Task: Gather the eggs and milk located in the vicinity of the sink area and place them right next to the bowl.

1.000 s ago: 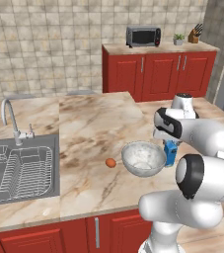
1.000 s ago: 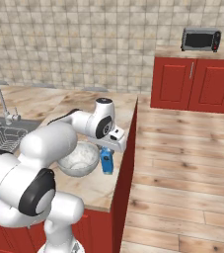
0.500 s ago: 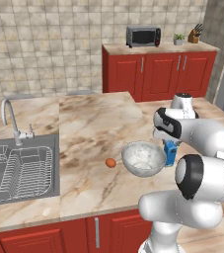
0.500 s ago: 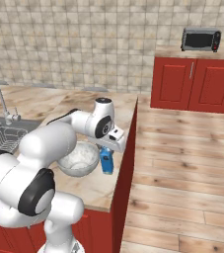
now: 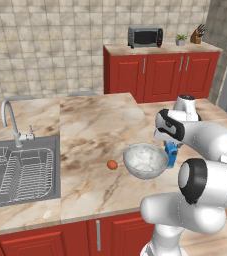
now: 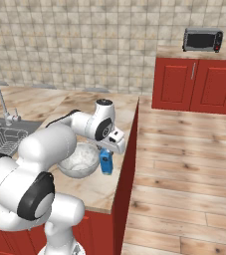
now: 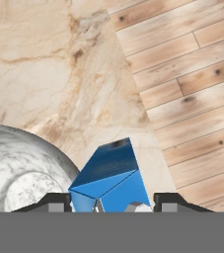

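You have one bowl [image 5: 145, 160] on the table [image 5: 95, 130]; take it as your landmark. One milk carton [image 6: 105, 162] stands upright just beside the bowl, on the side toward the table's edge above the wooden floor [image 6: 184, 164]. From the hand camera you see its blue body [image 7: 111, 178] next to the bowl's speckled rim [image 7: 29, 143], close enough that you cannot tell whether they touch.

Your pincer [image 7: 111, 200] sits right over the carton. Its two dark fingertips [image 7: 52, 201] flank the carton's top on either side, so it is closed on the milk. Whether the carton's base rests on the table or hangs just above it, you cannot tell.

One egg [image 5: 112, 164] lies on the table just beside the bowl, on the side facing the sink [image 5: 20, 170], with a small gap between them.

The one sink is well apart from the bowl. It holds two wire racks [image 5: 15, 175], and one curved faucet [image 5: 10, 117] rises behind it.

Far beyond the bowl, one microwave [image 5: 145, 36] sits on the red cabinets [image 5: 160, 75], with one small plant [image 5: 181, 39] and one knife block [image 5: 198, 34] alongside.
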Robot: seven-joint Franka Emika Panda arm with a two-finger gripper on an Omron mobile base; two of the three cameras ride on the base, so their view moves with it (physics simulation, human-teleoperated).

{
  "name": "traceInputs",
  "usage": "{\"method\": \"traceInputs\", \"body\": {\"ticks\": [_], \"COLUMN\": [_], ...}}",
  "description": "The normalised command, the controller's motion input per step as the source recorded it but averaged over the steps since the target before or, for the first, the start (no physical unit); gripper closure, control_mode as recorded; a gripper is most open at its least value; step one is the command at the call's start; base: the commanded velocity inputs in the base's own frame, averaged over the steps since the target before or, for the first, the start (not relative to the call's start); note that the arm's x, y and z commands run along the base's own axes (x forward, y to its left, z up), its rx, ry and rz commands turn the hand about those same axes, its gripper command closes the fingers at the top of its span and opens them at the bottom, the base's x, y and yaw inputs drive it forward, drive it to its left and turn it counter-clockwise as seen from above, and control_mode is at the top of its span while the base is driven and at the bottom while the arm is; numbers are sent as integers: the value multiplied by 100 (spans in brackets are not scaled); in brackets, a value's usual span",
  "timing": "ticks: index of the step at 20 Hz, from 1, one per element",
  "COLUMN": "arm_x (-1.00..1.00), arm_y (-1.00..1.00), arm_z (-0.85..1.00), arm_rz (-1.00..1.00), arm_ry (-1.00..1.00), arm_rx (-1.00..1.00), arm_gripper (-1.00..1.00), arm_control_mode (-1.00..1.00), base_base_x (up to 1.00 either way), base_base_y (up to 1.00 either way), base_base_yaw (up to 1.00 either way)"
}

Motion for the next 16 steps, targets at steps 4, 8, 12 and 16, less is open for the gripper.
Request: {"method": "traceInputs", "body": {"ticks": [4, 8, 12, 16], "arm_x": [0, 0, 0, 0], "arm_y": [0, 0, 0, 0], "arm_z": [-1, 0, 0, 0], "arm_rz": [0, 0, 0, 0], "arm_ry": [0, 0, 0, 0], "arm_rx": [0, 0, 0, 0], "arm_gripper": [100, 100, -100, -100], "arm_control_mode": [-100, -100, -100, -100], "base_base_x": [0, 0, 0, 0], "base_base_y": [0, 0, 0, 0], "base_base_yaw": [0, 0, 0, 0]}}
